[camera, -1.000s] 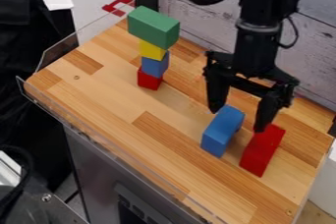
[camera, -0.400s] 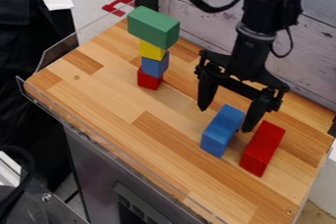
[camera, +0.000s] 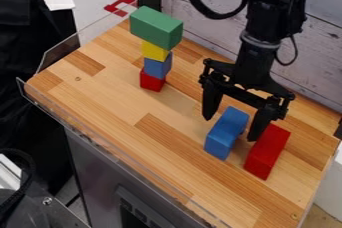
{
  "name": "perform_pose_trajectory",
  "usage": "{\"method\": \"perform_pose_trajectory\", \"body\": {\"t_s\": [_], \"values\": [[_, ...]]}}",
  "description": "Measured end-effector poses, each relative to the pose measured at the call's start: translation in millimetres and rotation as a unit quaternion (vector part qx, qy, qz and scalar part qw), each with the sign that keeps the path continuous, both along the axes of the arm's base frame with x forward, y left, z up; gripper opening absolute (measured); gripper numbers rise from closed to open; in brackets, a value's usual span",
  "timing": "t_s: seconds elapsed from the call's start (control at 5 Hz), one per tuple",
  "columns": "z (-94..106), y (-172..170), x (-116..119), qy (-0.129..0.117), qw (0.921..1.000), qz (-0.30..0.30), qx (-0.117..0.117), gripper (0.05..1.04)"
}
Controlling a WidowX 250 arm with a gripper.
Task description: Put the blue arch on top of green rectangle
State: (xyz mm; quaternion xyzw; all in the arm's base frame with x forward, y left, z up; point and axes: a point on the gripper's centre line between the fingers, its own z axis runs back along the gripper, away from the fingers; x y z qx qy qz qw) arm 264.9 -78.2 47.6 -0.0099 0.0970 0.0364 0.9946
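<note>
Blue oblong block (camera: 226, 133): you find it lying on the wooden worktop (camera: 167, 144) at 4 o'clock from the centre of your view, its long axis running from 1 to 7 o'clock. Your gripper (camera: 231, 128) hangs over it, fingers spread wide and nothing held between them. In your view, one finger stands at the block's 10 o'clock side, the other at its 3 o'clock side; you cannot tell whether either touches it. Near the blue oblong block, toward 4 o'clock, you have a red oblong block (camera: 266, 152). Toward 11 o'clock you have an upright stack: red block (camera: 151, 81) at the base, small blue block (camera: 157, 66), yellow block (camera: 153, 51), then green rectangular block (camera: 155, 28) on top, overhanging the yellow block.
</note>
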Motion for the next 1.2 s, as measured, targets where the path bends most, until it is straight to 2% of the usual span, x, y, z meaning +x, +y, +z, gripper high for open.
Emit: {"method": "perform_pose_trajectory", "body": {"t_s": [0.6, 1.0, 1.2], "values": [[-16.8, 3.9, -6.3, 0.021, 0.9996, 0.02, -0.001, 1.0], [-23.1, 4.7, -5.4, 0.021, 0.9994, 0.025, -0.007, 0.964], [-27.1, 2.7, -4.6, 0.012, 0.9995, 0.025, -0.015, 0.698]]}}
